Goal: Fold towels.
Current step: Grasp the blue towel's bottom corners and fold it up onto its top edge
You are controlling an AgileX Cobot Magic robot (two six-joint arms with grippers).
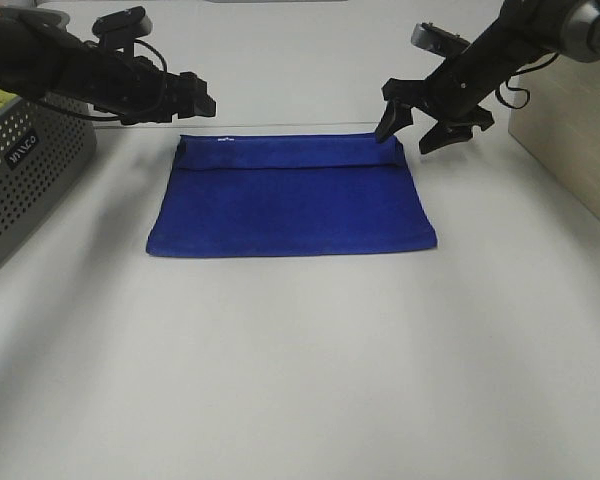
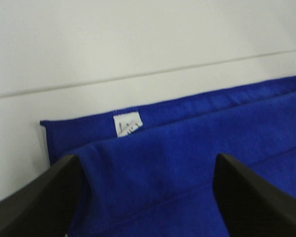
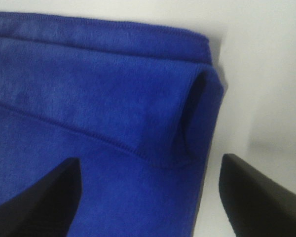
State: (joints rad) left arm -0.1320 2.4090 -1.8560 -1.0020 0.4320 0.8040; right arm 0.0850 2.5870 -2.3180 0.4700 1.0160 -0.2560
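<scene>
One royal blue towel [image 1: 290,205] lies flat on the white table [image 1: 300,380], toward its far side. A narrow band along the far edge is already turned over onto the rest, stitched hem showing, and the white tag [image 2: 127,123] sits at the far left corner. The left gripper [image 1: 208,102] and right gripper [image 1: 408,135] hang by the two far corners, jaws spread wide, holding nothing. I judge the folding begun, with further halving left

One blue towel [image 1: 290,205], bearing one white tag [image 2: 127,123]; one grey basket [image 1: 25,170] near the left hand [image 1: 204,100]; two hands, counting the right hand [image 1: 408,136].
</scene>
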